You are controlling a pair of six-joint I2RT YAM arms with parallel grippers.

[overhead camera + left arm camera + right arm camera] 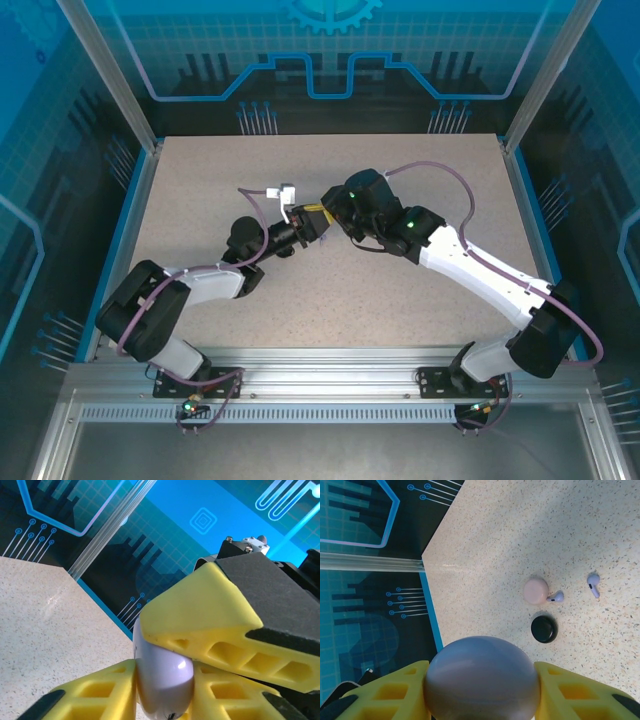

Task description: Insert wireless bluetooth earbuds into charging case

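A round lavender charging case (481, 677) is held up off the table between both grippers. My right gripper (481, 692) is shut on it, one yellow finger on each side. My left gripper (159, 690) is shut on the same case (165, 667) from below, and a right finger (215, 615) lies across the top. In the top view the left gripper (305, 228) and right gripper (335, 215) meet tip to tip at the table's middle. Two lavender earbuds lie loose on the table, one (555, 597) touching a pink case, the other (593, 585) apart to its right.
A closed round pink case (536, 590) and a round black case (544, 629) sit close together on the speckled table (520, 530). The table's blue edge (430, 610) and a clear wall post (370, 562) lie to the left of them.
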